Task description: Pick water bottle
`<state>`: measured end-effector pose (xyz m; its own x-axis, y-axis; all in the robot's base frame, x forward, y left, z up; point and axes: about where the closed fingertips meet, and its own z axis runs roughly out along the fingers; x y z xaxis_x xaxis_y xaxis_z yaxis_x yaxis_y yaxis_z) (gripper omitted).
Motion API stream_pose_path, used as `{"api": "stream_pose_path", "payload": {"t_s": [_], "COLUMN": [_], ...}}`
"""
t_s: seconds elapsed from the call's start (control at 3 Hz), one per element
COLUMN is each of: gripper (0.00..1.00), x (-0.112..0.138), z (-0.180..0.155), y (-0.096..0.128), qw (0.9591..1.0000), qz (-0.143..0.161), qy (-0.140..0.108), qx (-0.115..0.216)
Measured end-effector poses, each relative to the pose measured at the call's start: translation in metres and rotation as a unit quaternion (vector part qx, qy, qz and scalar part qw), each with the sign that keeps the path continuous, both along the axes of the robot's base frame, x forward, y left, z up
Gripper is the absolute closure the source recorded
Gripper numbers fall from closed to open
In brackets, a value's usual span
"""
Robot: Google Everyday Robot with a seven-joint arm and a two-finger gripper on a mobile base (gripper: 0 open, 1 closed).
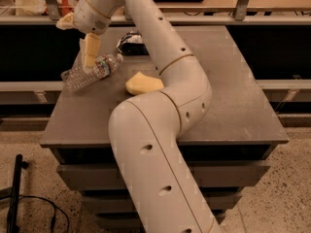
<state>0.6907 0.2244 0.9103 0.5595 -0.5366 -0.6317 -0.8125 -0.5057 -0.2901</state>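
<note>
At the left edge of the table (233,106), toward the back, the gripper (85,64) is open above the water bottle (104,67). The bottle is tilted, cap to the right. The sponge (144,84) sits just right of it, and the snack bag (129,39) lies behind, partly hidden by the arm (180,81).

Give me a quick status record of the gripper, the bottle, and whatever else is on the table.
gripper: gripper at the table's left-rear area, pointing down onto the middle of the water bottle
target: water bottle, on its side near the table's left edge, white cap end angled up and to the right
grasp: none, fingers open; the bottle is not lifted
nearby: sponge right of the bottle, apart from it
behind: snack bag farther back, partly hidden by the arm
surface: table
</note>
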Motion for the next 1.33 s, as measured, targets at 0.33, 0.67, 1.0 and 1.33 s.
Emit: {"api": "stream_pose_path", "payload": {"t_s": [0.33, 0.67, 1.0, 1.33], "gripper": [0.00, 0.00, 0.00, 0.00], "x": [0.001, 0.007, 0.011, 0.012], "z": [0.005, 0.008, 0.009, 0.005], "y": [0.001, -0.018, -0.039, -0.054], "qw": [0.9995, 0.9966, 0.9935, 0.9898], "qz": [0.001, -0.014, -0.029, -0.036], "qy": [-0.024, -0.051, -0.061, -0.066], "qx": [-0.023, -0.064, -0.092, -0.121]}}
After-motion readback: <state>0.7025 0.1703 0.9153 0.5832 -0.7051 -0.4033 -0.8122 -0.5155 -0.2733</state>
